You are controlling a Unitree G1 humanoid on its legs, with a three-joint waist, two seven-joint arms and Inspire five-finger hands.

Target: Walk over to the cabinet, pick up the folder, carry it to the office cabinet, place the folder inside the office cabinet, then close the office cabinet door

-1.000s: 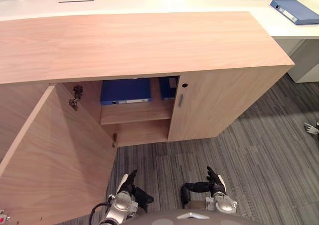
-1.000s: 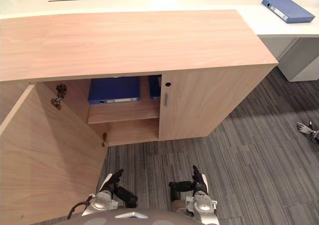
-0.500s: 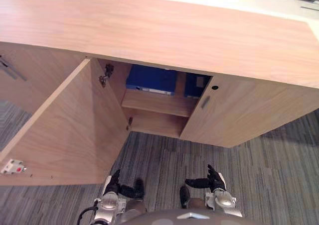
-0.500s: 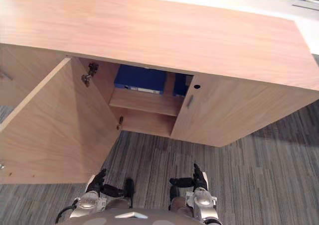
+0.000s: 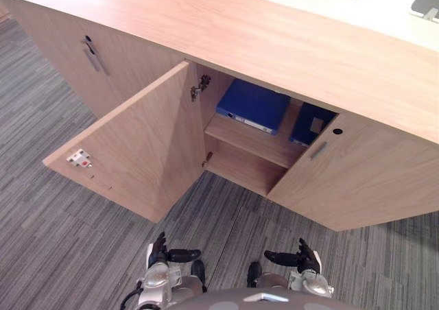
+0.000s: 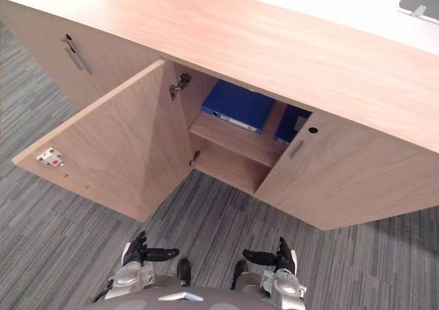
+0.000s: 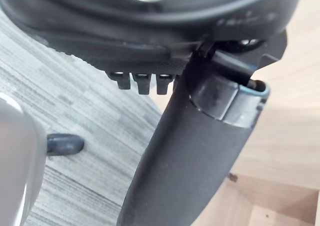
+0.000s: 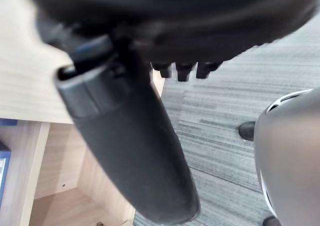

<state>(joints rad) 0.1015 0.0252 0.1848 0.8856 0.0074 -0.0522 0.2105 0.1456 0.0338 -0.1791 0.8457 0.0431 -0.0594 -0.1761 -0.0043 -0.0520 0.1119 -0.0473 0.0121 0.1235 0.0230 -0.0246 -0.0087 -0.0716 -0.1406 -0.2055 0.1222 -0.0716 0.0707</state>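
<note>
A blue folder [image 5: 255,105] lies on the upper shelf [image 5: 248,138] of the open cabinet [image 5: 274,42], well apart from the left hand [image 5: 162,255] and right hand [image 5: 304,256], which are both low, loose-fingered and empty.

Pale wood-grain laminate office cabinet [image 5: 274,42], open door [image 5: 144,152] in same grain. Flat blue plastic folder [image 5: 254,104], pale strip on spine. Grey carpet floor [image 5: 48,234], streaked with darker stripes.
</note>
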